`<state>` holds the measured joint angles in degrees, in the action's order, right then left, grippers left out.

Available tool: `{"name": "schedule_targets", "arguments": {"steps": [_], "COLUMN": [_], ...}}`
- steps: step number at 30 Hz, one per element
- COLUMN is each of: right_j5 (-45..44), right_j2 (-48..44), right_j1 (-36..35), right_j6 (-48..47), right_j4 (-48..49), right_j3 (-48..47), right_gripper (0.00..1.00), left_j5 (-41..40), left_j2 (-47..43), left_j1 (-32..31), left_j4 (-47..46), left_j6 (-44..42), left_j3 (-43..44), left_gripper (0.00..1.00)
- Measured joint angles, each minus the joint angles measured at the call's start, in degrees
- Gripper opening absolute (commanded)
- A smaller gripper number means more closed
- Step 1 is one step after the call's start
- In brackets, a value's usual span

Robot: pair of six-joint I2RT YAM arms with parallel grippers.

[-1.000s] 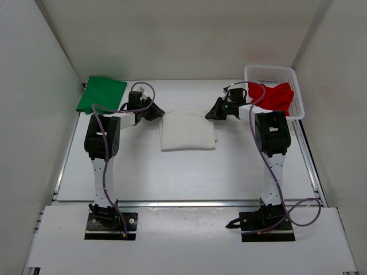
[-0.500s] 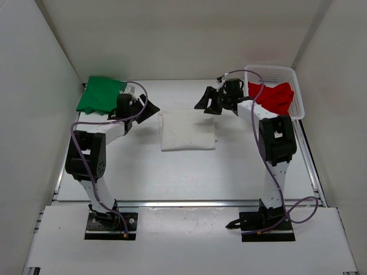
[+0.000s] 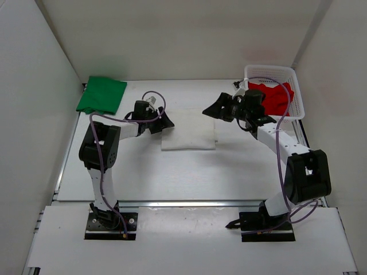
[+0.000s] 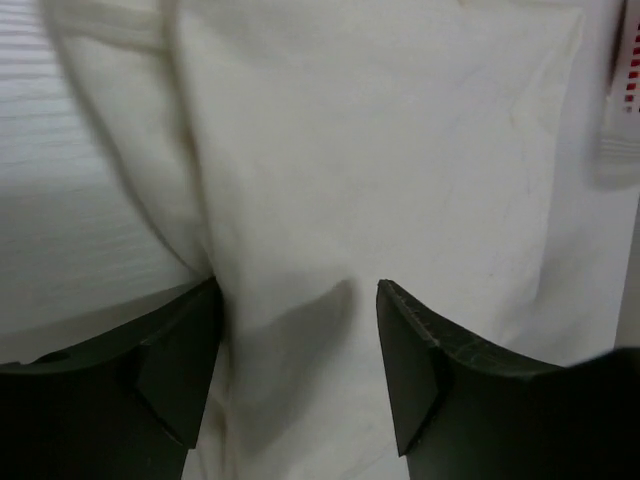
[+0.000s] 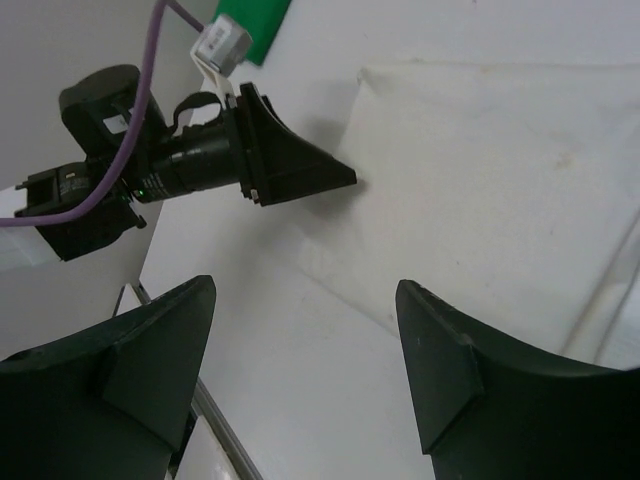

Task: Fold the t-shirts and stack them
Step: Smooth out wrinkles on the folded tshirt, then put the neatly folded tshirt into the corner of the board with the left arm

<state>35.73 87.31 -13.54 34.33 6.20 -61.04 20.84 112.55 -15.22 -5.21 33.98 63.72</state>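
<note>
The white t-shirt (image 3: 188, 129) lies folded in a flat rectangle mid-table. My left gripper (image 3: 166, 122) is at its left edge, open, and in the left wrist view its jaws (image 4: 297, 290) straddle the white cloth (image 4: 380, 150) without pinching it. My right gripper (image 3: 209, 112) hovers open over the shirt's far right corner; in its wrist view the jaws (image 5: 305, 285) hold nothing, with the white shirt (image 5: 500, 170) and the left gripper (image 5: 270, 160) beyond them. The green t-shirt (image 3: 102, 94) lies folded at the back left. The red t-shirt (image 3: 277, 97) is bunched in the basket.
A white mesh basket (image 3: 269, 69) stands at the back right corner, close behind the right arm's wrist. White walls close in the table on the left, back and right. Purple cables loop off both arms.
Both grippers have opened and let go of the white shirt's far corners. The left gripper moved toward the front along the shirt's left edge. The right arm swung its elbow out to the right.
</note>
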Motion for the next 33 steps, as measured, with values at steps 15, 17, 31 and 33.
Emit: {"name": "schedule_targets", "arguments": {"steps": [15, 17, 31, 33], "right_j5": [3.7, 3.9, 7.0, 7.5], "right_j2": [-5.9, -6.1, -2.6, -2.3], "right_j1": [7.0, 7.7, 6.1, 4.9], "right_j6": [2.0, 2.4, 3.2, 3.1], "right_j4": [3.8, 4.3, 6.3, 6.3], "right_j3": [14.3, 14.8, 14.9, 14.8], "right_gripper": [0.7, 0.7, 0.7, 0.7], "left_j5": [8.4, 9.3, 9.0, 7.5], "left_j2": [22.3, 24.3, 6.8, 3.5], "left_j1": [-4.9, -3.9, 33.5, 38.8], "left_j4": [0.7, 4.2, -4.1, -8.1], "left_j6": [11.3, 11.6, 16.6, 19.6], "left_j3": [32.9, 42.0, 28.3, 18.9], "left_gripper": [0.0, 0.0, 0.99, 0.98]}}
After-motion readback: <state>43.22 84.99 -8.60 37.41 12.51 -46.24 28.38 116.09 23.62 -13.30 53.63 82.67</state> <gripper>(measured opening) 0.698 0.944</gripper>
